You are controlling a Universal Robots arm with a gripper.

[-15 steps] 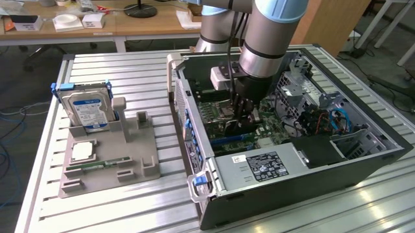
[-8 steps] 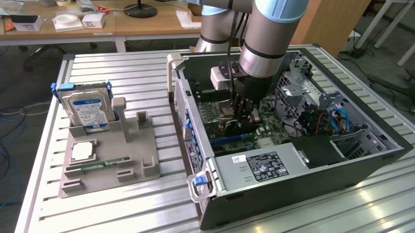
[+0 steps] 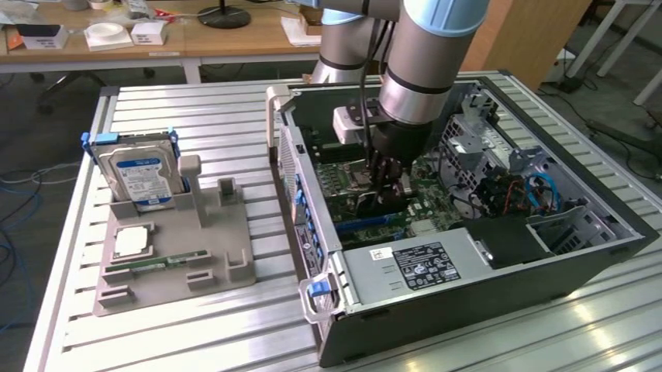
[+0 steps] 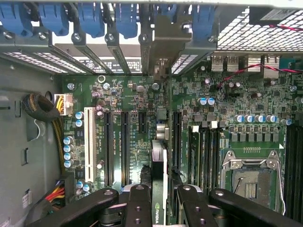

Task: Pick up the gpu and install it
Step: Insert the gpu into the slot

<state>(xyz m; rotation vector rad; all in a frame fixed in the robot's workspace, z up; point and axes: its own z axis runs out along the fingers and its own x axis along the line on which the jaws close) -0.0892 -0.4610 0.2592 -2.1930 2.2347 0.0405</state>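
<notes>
Gripper, of black matte linkage fingers, is seen pinching the gpu, a thin dark card presented edge-on, inside the open metal computer case. The card is held upright above the green motherboard, its long axis running parallel to the long black expansion slots and pointing toward the perforated rear wall with blue slot latches.

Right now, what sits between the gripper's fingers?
The gpu, edge-on, clamped in the gripper over the board. The wrist view shows it.
</notes>
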